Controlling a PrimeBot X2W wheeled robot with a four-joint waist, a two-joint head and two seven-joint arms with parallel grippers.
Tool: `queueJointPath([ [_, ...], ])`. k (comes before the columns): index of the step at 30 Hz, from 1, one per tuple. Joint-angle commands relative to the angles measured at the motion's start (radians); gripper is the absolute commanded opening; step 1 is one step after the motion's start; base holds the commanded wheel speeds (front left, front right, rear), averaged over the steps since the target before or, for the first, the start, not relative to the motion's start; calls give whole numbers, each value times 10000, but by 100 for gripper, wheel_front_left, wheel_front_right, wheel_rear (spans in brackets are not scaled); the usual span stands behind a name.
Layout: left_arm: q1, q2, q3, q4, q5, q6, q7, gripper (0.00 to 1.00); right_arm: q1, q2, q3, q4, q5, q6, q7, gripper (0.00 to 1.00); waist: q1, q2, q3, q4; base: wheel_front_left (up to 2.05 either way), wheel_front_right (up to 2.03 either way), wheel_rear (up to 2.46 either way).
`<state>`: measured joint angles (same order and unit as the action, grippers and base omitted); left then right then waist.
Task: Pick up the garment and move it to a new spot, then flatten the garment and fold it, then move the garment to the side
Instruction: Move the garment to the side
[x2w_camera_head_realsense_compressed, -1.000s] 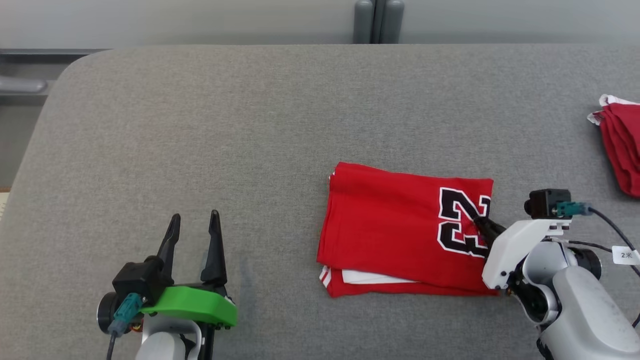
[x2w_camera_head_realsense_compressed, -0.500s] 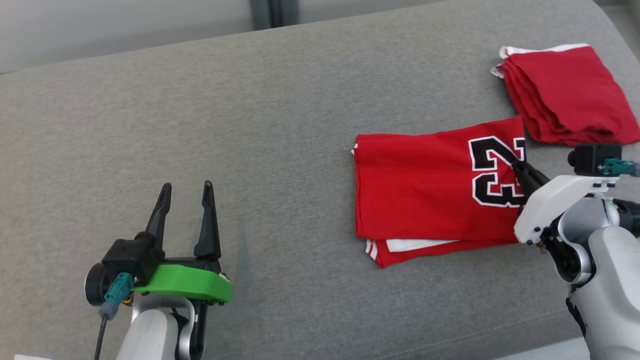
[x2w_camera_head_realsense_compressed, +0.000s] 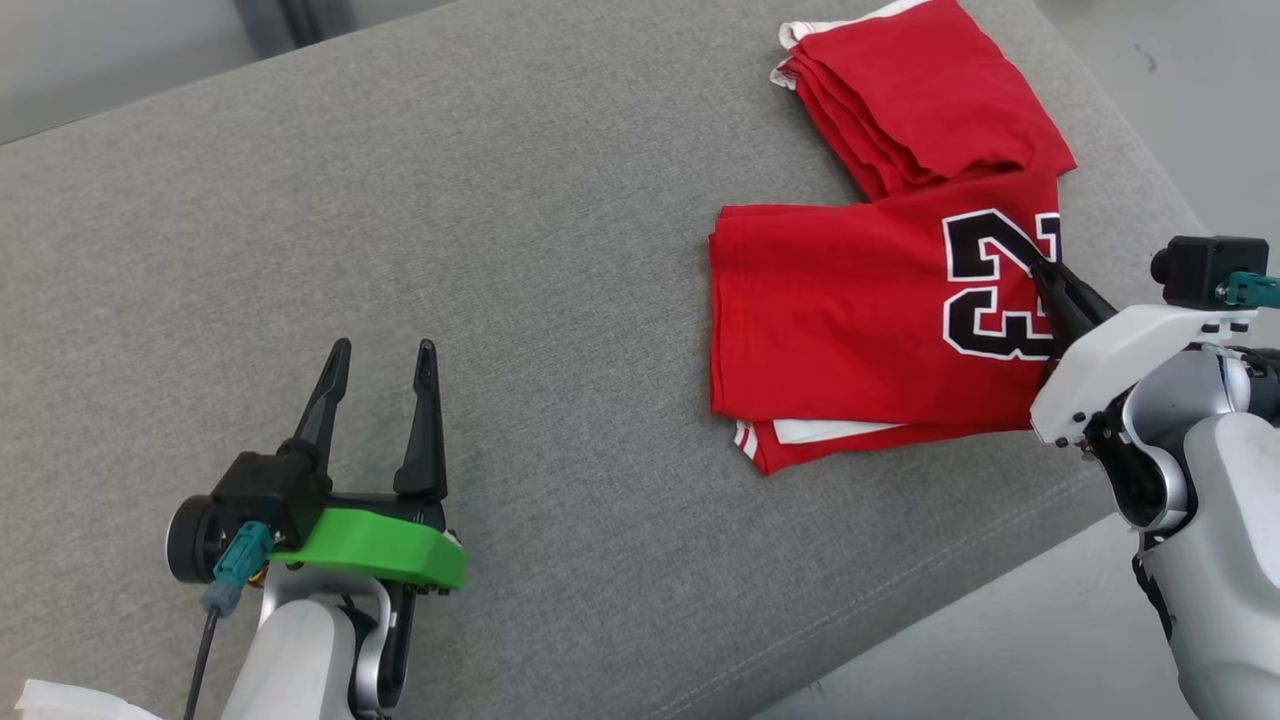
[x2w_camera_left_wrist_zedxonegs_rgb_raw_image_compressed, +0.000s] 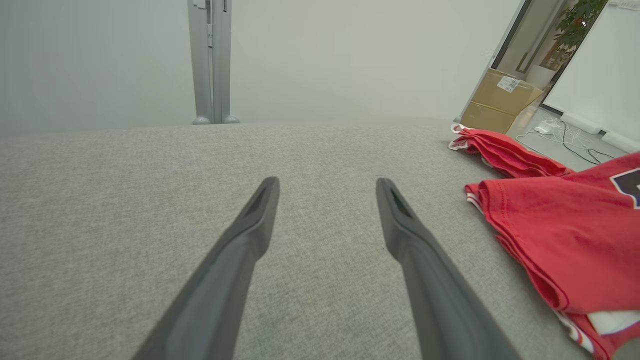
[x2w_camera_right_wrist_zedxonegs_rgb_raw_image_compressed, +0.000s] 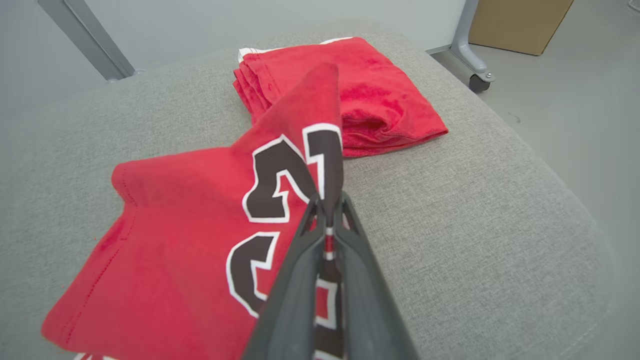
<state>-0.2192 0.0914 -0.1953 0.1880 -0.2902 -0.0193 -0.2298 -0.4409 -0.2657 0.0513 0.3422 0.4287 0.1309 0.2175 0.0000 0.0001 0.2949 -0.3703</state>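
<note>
Fingers of the right gripper (x2w_camera_head_realsense_compressed: 1040, 265) were pinched shut on the numbered right edge of the folded red jersey (x2w_camera_head_realsense_compressed: 840, 320), holding that edge raised just beside another folded red pile (x2w_camera_head_realsense_compressed: 920, 90) on the grey cushion (x2w_camera_head_realsense_compressed: 500, 250). The left gripper (x2w_camera_head_realsense_compressed: 385, 347) hovered empty, fingers spread, well apart.

Grey fabric-covered surface (x2w_camera_head_realsense_compressed: 450, 220) across most of head view. Stack of folded red cloth (x2w_camera_head_realsense_compressed: 925, 95), white trim at one edge, upper right, near the surface's rounded corner. Left wrist view: grey upright post (x2w_camera_left_wrist_zedxonegs_rgb_raw_image_compressed: 210, 60) top centre; cardboard box (x2w_camera_left_wrist_zedxonegs_rgb_raw_image_compressed: 500, 100) and floor cables (x2w_camera_left_wrist_zedxonegs_rgb_raw_image_compressed: 575, 140) upper right.
</note>
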Motion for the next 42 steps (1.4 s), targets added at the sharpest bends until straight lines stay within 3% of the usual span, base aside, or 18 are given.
queueJointPath([
  [1, -76, 103, -20, -40, 31, -31, 23, 100, -247, 45, 77, -58, -56, -7, -102, 0, 0, -1, 165, -187, 0, 0, 0],
  [11, 62, 12, -128, 9, -161, 27, -49, 100, -2003, -469, 613, 337, -474, -7, 270, 0, 0, -1, -224, 821, 0, 0, 0],
  [25, 136, -198, -294, 265, -425, 93, -274, 100, -4495, -1501, -164, 2883, -709, -7, 647, 0, 0, -1, -469, 2738, 0, 0, 0],
  [33, 77, -225, -391, 243, -390, 62, -319, 100, -4965, -2069, -1477, 3983, -1092, -7, 274, 0, 0, -1, -184, 3122, 0, 0, 0],
  [42, -251, -115, -481, 159, -262, 44, -321, 100, -5169, -2677, -1936, 5124, -2329, -7, 127, 0, 0, -1, 429, 3257, 0, 0, 0],
])
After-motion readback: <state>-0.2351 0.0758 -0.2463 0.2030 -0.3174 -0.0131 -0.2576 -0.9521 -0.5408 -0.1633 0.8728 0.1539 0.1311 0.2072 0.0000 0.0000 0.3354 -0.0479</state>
